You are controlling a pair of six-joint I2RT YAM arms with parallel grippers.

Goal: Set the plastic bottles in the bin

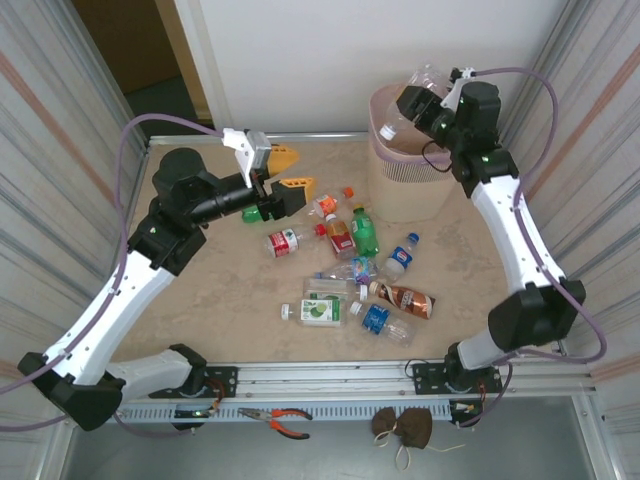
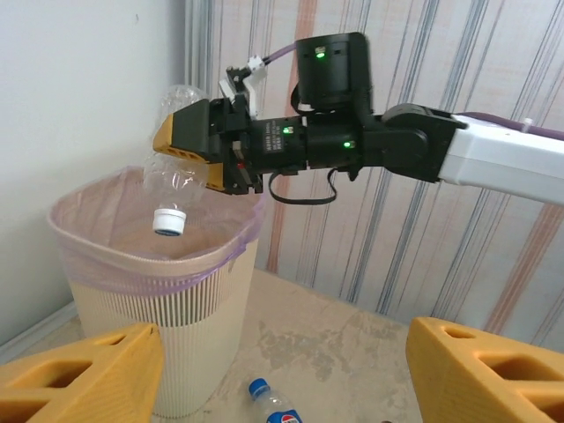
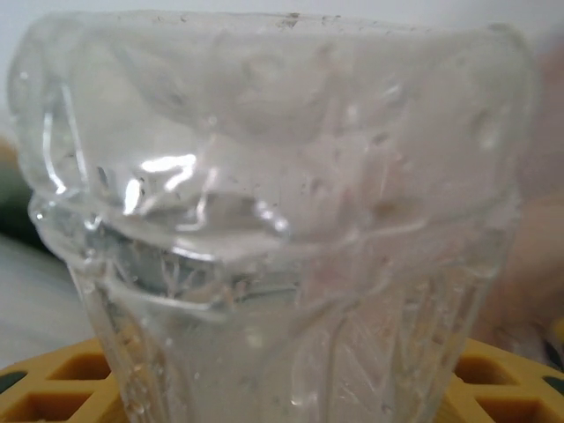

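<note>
Littering table (image 1: 220, 290): loose bottles (image 1: 363, 232); clear bottle (image 2: 172, 189) gripped above bin (image 2: 115, 326).

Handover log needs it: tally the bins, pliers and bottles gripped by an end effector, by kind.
Bin: 1
Red-handled pliers: 1
Clear bottle in the right end effector: 1
Total: 3

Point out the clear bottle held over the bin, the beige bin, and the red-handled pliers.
clear plastic bottle (image 2: 174, 187): left wrist view, on its clear body near the neck.
tall beige plastic bin (image 2: 167, 344): left wrist view, on its ribbed front wall.
red-handled pliers (image 1: 290, 416): top external view, on a red handle.
</note>
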